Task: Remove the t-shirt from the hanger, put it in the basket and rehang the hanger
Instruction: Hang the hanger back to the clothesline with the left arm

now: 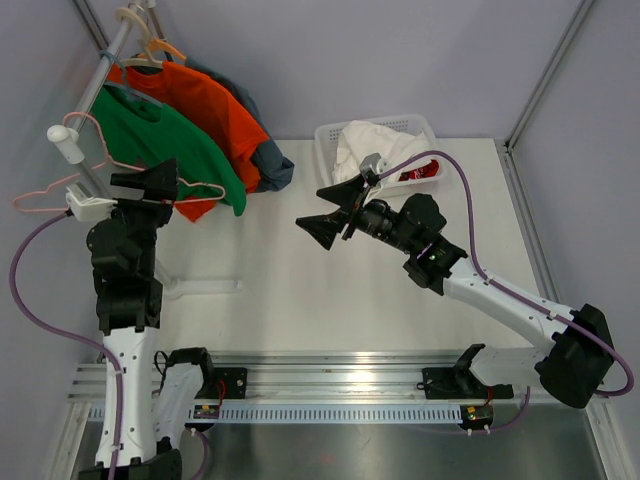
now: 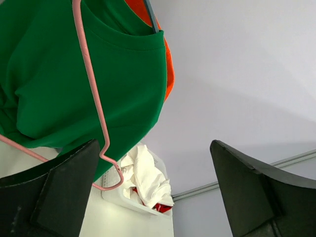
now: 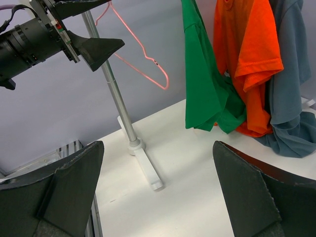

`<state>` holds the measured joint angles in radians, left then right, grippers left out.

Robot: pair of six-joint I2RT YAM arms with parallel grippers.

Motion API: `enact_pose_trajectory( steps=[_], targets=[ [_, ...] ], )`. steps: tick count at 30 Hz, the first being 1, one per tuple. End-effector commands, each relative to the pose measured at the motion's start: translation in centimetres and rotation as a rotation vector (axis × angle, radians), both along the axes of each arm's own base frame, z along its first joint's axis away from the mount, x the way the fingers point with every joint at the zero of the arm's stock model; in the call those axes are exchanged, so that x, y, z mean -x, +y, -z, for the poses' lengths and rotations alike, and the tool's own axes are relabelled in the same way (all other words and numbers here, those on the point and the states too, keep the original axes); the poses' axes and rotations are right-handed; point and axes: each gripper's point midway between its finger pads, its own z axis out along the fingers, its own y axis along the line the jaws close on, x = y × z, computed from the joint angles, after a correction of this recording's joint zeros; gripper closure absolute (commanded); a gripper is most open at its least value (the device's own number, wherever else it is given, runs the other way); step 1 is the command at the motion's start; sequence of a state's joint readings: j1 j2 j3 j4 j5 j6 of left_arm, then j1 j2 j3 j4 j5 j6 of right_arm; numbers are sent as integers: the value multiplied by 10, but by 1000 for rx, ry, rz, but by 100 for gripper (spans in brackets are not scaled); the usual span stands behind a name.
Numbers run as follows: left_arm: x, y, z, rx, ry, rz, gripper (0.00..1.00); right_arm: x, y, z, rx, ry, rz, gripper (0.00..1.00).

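Note:
A green t-shirt [image 1: 165, 140] [image 2: 64, 74] [image 3: 202, 74] hangs from the rack rail at the back left, ahead of an orange one [image 1: 215, 100] [image 3: 247, 44] and a blue-grey one [image 3: 291, 103]. A thin pink wire hanger [image 1: 205, 188] [image 2: 94, 98] [image 3: 143, 57] hangs bare beside the green shirt. My left gripper [image 1: 150, 185] [image 2: 155, 192] [image 3: 98, 27] is open at the hanger's lower bar, with the wire just inside its left finger and nothing gripped. My right gripper [image 1: 330, 210] [image 3: 158, 187] hovers open over the middle of the table, facing the rack.
A white basket [image 1: 330, 135] [image 2: 123, 200] holding white and red cloth stands at the back of the table. The rack's pole [image 3: 111, 84] rises from a white foot [image 1: 205, 287] [image 3: 145, 168] on the tabletop. Grey walls close in the left and back.

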<state>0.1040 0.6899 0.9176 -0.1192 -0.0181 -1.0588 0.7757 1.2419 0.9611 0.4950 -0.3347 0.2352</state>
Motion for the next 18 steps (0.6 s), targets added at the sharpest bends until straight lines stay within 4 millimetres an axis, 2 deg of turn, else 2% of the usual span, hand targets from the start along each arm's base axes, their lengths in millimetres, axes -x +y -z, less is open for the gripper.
enact_pose_trajectory(
  steps=[1, 2, 4, 5, 7, 8, 9, 12, 13, 14, 15, 16, 17, 18],
  targets=[
    [3, 1, -8, -81, -2, -2, 1, 1, -1, -33, -59, -66, -9, 1],
    [3, -7, -7, -101, 8, 43, 1, 2, -1, -35, -61, -67, -11, 1],
    [1, -11, -10, -152, 15, 63, 1, -1, 1, -32, -47, -57, -7, 1],
    [0, -14, -9, -169, 22, 74, 1, -3, 1, -38, -50, -60, 0, 1],
    [-2, -16, -11, -209, 25, 79, 1, -9, 5, -31, -10, -41, 9, 1],
    [-2, -20, -11, -233, 23, 88, 1, -13, 6, -42, -9, -63, 23, 1],
    [-2, -22, -12, -244, 23, 91, 1, -20, 11, -31, 34, -31, 28, 1],
    [0, -33, -14, -291, 14, 101, 1, -41, 23, -34, 95, -28, 59, 1],
    [1, -40, -16, -302, 10, 104, 1, -47, 26, -50, 85, -51, 69, 1],
    [2, -40, -15, -327, 14, 95, 1, -59, 35, -33, 140, -29, 79, 1],
    [4, -42, -16, -338, 12, 86, 1, -65, 39, -35, 148, -34, 85, 0],
    [6, -43, -18, -342, 12, 68, 1, -70, 43, -50, 134, -57, 91, 1],
    [7, -43, -17, -360, 13, 60, 1, -81, 52, -38, 159, -51, 94, 1],
    [8, -44, -18, -373, 10, 57, 1, -86, 56, -39, 158, -58, 95, 0]
  ],
)
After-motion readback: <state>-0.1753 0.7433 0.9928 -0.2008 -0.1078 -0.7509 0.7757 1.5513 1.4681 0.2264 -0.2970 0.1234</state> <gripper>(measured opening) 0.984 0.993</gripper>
